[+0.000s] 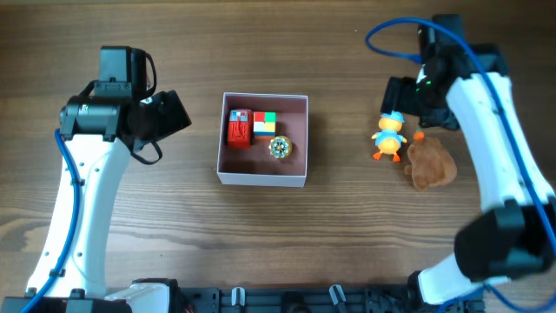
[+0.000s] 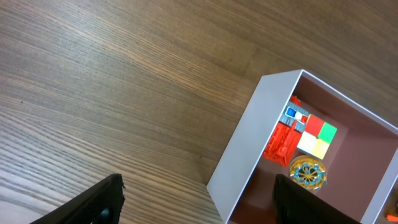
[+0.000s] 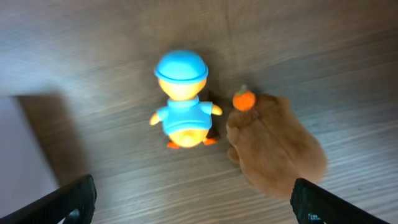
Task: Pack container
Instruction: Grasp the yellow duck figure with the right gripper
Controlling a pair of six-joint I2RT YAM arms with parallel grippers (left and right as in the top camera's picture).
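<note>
Wood-grain table (image 1: pixel 339 243) fills all three views, brown with the grain running left-right in the overhead; besides our two arms and their grippers, we see the black arm-base gear (image 1: pixel 287 300) along the bottom edge. The container (image 1: pixel 261 180) sits mid-table between the arms, open top, white walls, dusty-pink floor. Inside, along its far side, are a red toy (image 1: pixel 239 127) and a colour-tile cube (image 1: pixel 265 123) touching side by side, with a round patterned ball (image 1: pixel 278 149) just beside the cube. The left gripper (image 2: pixel 199 202) is over bare wood just left of the container wall, jaws spread wide, holding nothing. The right gripper (image 3: pixel 199 205) is also spread wide and empty, above a toy duck in a blue cap (image 3: pixel 182 102) and a brown plush (image 3: pixel 277 149) with a small orange knob (image 3: pixel 244 99). Both lie on the table, well right of the container.
</note>
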